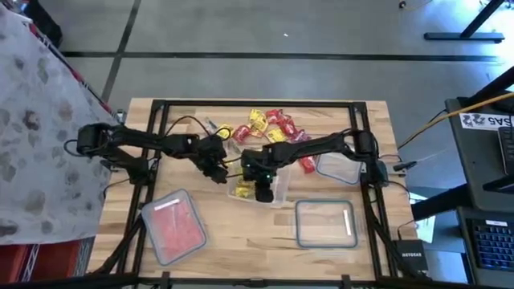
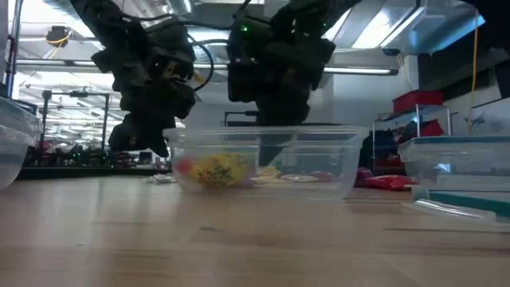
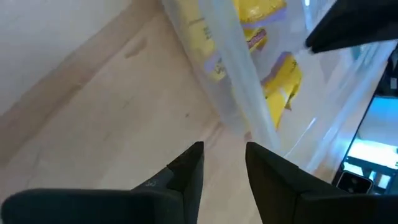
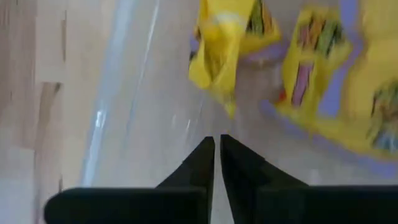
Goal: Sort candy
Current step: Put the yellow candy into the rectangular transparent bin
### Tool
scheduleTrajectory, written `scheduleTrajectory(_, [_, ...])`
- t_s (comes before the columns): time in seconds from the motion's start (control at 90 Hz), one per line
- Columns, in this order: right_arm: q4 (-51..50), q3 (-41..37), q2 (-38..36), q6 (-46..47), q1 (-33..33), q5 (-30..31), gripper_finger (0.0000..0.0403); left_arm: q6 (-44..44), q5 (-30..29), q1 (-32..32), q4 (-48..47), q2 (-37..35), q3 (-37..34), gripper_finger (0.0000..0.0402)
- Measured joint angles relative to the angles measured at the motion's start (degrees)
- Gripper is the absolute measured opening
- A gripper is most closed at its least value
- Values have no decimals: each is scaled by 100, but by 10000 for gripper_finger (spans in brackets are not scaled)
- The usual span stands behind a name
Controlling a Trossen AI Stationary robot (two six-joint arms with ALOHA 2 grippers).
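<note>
My right hand (image 1: 261, 193) hangs over the clear box (image 1: 277, 193) in the middle of the desk (image 1: 241, 241), fingers nearly together and holding nothing. My left hand (image 1: 215, 171) waits just beside that box, a little open and empty. Yellow candy (image 2: 217, 169) lies inside; more candy (image 1: 269, 124) is piled behind. I could bump the box and spill it. The desk is pale wood, in a big workshop room.

Bright ceiling lights (image 2: 374, 28) backlight the low view; wrist views blurred.
</note>
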Motion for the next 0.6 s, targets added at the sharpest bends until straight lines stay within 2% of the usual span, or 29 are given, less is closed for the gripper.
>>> scheduleTrajectory(0.122, [-550, 168, -395, -118, -49, 167, 13, 4, 1, 0, 5, 0, 0, 104])
scheduleTrajectory(0.267, [-1098, 519, -954, -373, -222, 1312, 14, 26, -18, 0, 12, -2, 0, 104])
scheduleTrajectory(0.333, [-1181, 620, -1142, -459, -432, 1534, 22, 26, -30, 0, 23, -2, 0, 104])
scheduleTrajectory(0.456, [-1241, 617, -1255, -560, -980, 1580, 56, 0, -36, 0, 49, -2, 0, 104])
scheduleTrajectory(0.6, [-1102, 614, -1031, -311, -1789, 1794, 119, -194, -76, 0, 47, -2, 0, 104])
